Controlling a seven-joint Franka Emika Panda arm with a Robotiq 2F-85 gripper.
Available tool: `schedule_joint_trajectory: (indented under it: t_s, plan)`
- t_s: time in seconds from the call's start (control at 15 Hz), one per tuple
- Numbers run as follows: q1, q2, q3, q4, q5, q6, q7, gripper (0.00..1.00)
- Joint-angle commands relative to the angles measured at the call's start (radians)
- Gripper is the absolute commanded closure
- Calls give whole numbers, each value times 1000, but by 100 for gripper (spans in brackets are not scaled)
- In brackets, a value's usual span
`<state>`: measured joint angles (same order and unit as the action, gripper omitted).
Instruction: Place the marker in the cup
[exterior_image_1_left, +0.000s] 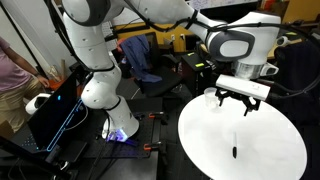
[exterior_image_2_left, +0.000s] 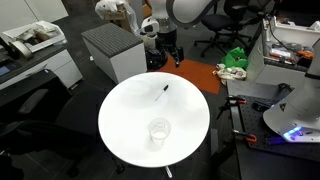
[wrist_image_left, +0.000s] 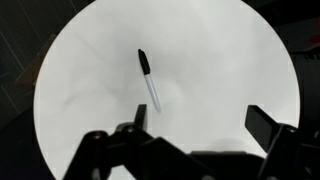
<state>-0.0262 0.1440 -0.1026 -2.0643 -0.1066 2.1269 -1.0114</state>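
Note:
The marker (wrist_image_left: 148, 80) lies flat on the round white table (wrist_image_left: 230, 60); its cap is dark and its barrel pale. It also shows in both exterior views (exterior_image_2_left: 165, 92) (exterior_image_1_left: 235, 151). The cup (exterior_image_2_left: 158, 132) is a clear tumbler standing upright on the table, nearer the camera than the marker. It is out of the wrist view. My gripper (wrist_image_left: 200, 130) is open and empty. It hovers above the table near the edge (exterior_image_1_left: 236, 104) (exterior_image_2_left: 170, 58), apart from the marker.
A grey cabinet (exterior_image_2_left: 110, 50) stands beside the table away from the robot base. A green object (exterior_image_2_left: 235, 57) lies beside the orange mat. A person (exterior_image_1_left: 10, 75) stands at the edge by a blue-lit laptop (exterior_image_1_left: 60, 110). A chair (exterior_image_1_left: 140, 55) is behind the arm.

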Motion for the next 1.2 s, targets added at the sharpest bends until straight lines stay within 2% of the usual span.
schedule_joint_trajectory:
  t_s: [0.0, 0.27, 0.47, 0.87, 1.13]
  plan:
    - [-14, -16, 25, -53, -58, 104, 72, 0]
    - [-17, -1, 32, -112, -105, 264, 67, 0]
    - [-25, 14, 34, -151, -105, 333, 45, 0]
    - [-65, 76, 47, -156, -48, 379, -54, 0]
    - [-102, 133, 64, -115, -15, 356, -149, 0]
